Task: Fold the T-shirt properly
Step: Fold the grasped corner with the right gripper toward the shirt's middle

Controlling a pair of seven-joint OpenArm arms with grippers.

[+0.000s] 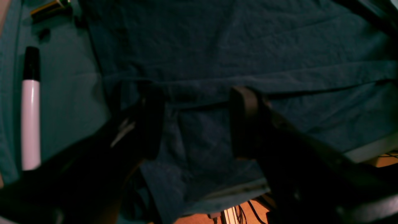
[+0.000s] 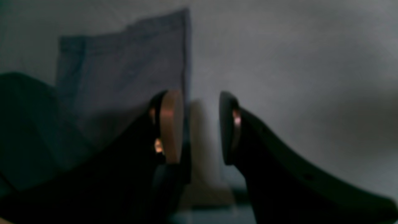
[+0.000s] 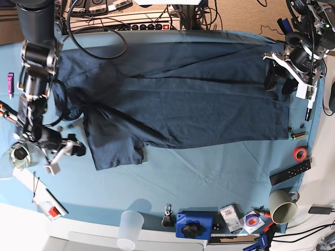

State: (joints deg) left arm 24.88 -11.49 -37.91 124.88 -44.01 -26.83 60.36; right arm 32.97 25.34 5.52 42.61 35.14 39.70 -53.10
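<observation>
Both grippers stand with their jaws spread and nothing between them. Seen from its wrist camera, the left gripper hangs well above the hem end of the T-shirt, one dark finger to either side of a folded edge, the cloth running under both. Just beside it on the light blue table cloth lies a white marker with a black cap. The right gripper shows a clear gap between its pads; its view is too blurred to tell more than a patch of blue fabric behind the left finger.

In the base view the near edge of the table carries clutter — a clear plastic cup, a blue box with a black knob, a grey-green mug, a roll of red tape and a black remote. None of it touches the shirt. Further in, the navy T-shirt lies spread across the table's middle, folded lengthwise, one sleeve sticking toward the near edge. The right gripper sits just off that sleeve end, apart from the cloth; the left gripper is over the opposite end. Beyond the far edge runs a power strip with tangled cables.
</observation>
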